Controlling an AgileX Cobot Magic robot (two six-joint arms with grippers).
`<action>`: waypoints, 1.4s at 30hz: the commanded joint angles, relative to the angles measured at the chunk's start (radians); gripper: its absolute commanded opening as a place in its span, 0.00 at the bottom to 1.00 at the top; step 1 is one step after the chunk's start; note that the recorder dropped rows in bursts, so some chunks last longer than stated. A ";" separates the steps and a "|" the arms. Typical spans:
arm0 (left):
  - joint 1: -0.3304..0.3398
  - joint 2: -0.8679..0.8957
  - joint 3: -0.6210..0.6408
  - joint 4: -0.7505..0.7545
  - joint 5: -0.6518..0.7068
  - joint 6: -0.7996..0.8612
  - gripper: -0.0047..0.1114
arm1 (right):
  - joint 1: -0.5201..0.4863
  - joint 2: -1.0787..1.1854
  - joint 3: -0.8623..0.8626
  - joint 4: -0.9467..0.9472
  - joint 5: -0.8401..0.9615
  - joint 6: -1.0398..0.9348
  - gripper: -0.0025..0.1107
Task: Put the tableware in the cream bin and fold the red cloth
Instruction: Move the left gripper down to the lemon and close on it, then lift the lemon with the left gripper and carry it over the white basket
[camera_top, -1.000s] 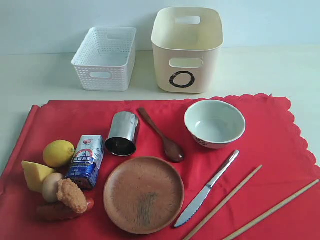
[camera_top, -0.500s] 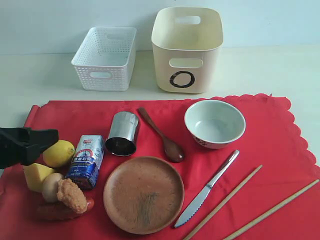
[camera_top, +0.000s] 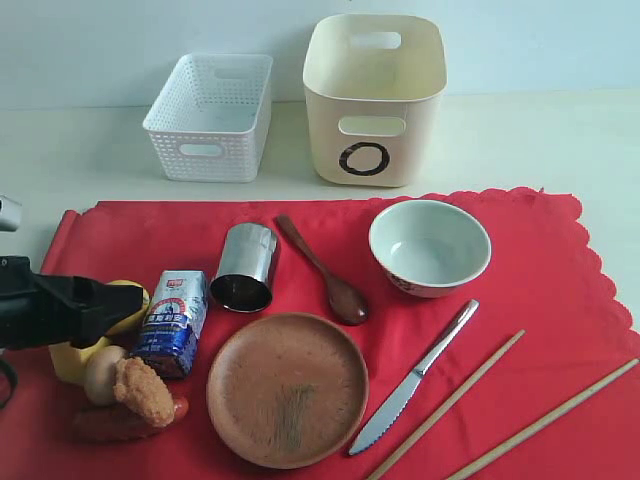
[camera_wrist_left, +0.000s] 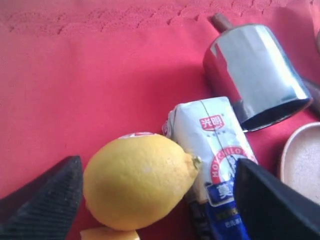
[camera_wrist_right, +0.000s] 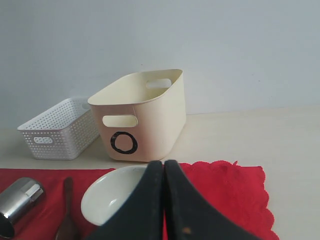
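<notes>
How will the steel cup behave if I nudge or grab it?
The cup lies on its side on the cloth, so a nudge would probably roll it, maybe into the spoon beside it. Its polished wall looks slippery, so a grip may slide. It is hollow, so it is likely light.

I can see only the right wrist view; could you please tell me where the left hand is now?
Observer: The left hand is open over the red cloth's left side; the lemon and part of the milk carton lie between its fingers.
Operator: Thank you. Is any tableware besides the cup, spoon and bowl out?
Observer: Yes: the brown plate, the knife and two chopsticks lie on the cloth, none in the cream bin.
</notes>
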 joint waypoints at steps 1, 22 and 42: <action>-0.004 0.041 -0.029 0.006 -0.007 0.032 0.72 | 0.001 -0.004 0.005 -0.006 -0.010 -0.002 0.02; -0.004 0.141 -0.073 0.006 -0.004 0.076 0.20 | 0.001 -0.004 0.005 -0.006 -0.010 -0.002 0.02; -0.004 0.091 -0.144 -0.106 -0.596 0.042 0.04 | 0.001 -0.004 0.005 -0.006 -0.010 -0.002 0.02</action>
